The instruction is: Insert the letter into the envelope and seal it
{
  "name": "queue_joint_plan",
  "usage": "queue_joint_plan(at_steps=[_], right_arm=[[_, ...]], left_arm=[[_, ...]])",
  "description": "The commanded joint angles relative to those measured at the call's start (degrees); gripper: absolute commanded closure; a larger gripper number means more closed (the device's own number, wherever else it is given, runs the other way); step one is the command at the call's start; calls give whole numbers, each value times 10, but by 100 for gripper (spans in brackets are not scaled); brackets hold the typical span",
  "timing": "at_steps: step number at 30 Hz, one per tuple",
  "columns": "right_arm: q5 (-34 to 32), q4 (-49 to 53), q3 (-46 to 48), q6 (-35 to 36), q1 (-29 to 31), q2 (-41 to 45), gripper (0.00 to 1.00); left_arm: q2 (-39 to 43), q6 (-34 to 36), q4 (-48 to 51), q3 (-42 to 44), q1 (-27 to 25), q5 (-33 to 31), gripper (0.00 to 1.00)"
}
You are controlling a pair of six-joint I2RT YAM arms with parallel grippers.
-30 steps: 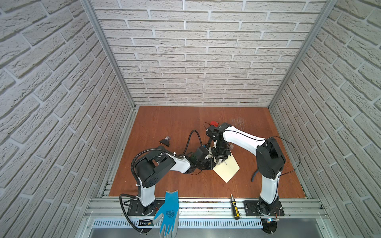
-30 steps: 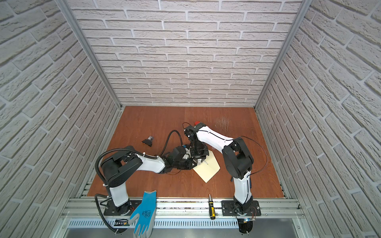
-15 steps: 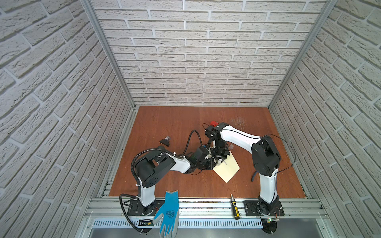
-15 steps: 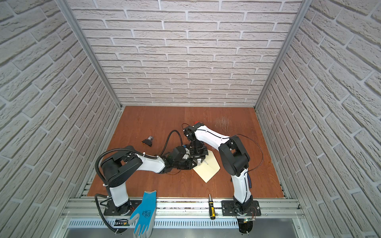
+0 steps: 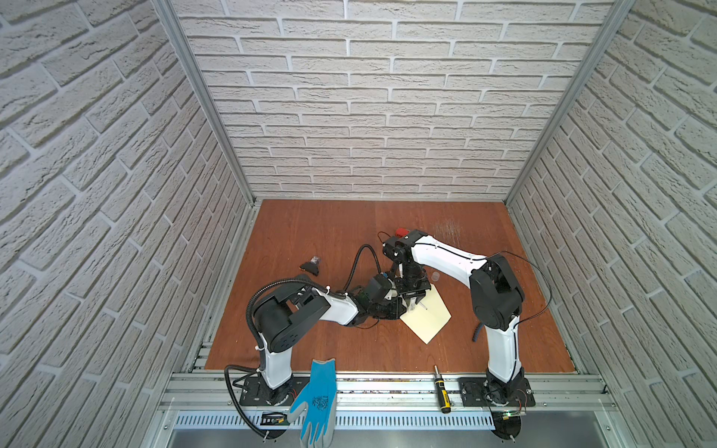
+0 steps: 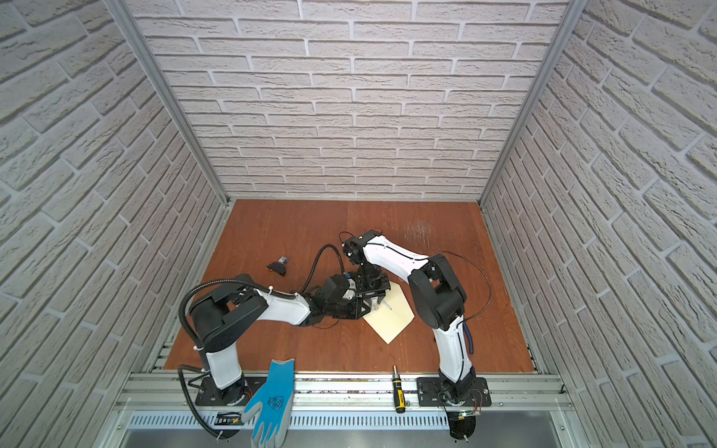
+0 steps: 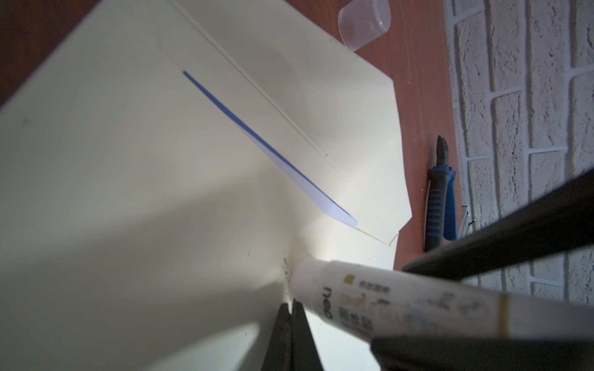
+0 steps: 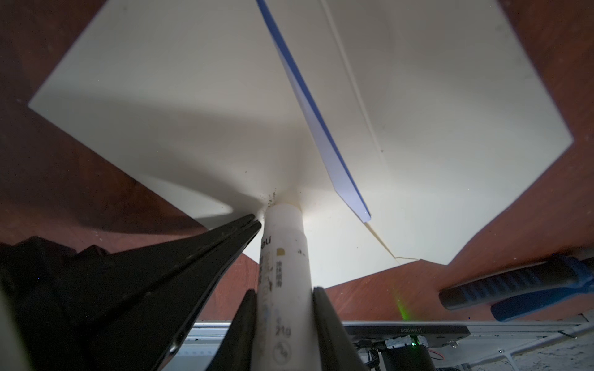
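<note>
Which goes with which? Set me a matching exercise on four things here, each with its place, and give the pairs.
Things:
1. white cylindrical glue stick
2. white paper letter with a blue border
3. small clear plastic cap
4. blue-and-grey work glove

Places:
A. draped over the front aluminium rail
B. mostly tucked into the pale cream paper envelope, an edge strip showing
C. on the brown wooden table near the envelope
D. gripped by the right arm's fingers, tip on the envelope

Pairs: 1-D, 2-B, 3-C, 4-A
</note>
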State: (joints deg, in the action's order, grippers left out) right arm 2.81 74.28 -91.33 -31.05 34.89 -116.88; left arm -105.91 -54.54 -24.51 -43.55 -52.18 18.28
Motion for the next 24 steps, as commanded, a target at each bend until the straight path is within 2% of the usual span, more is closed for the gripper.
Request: queue_joint_plan(at_steps=[1, 24], right_arm=[[-87, -89, 49, 2, -2, -43, 95], [-85, -123, 100, 1, 13, 1, 95]], left_arm=[[-16, 19, 115, 22, 9, -19, 100], [-27, 29, 123, 18, 23, -9, 100]])
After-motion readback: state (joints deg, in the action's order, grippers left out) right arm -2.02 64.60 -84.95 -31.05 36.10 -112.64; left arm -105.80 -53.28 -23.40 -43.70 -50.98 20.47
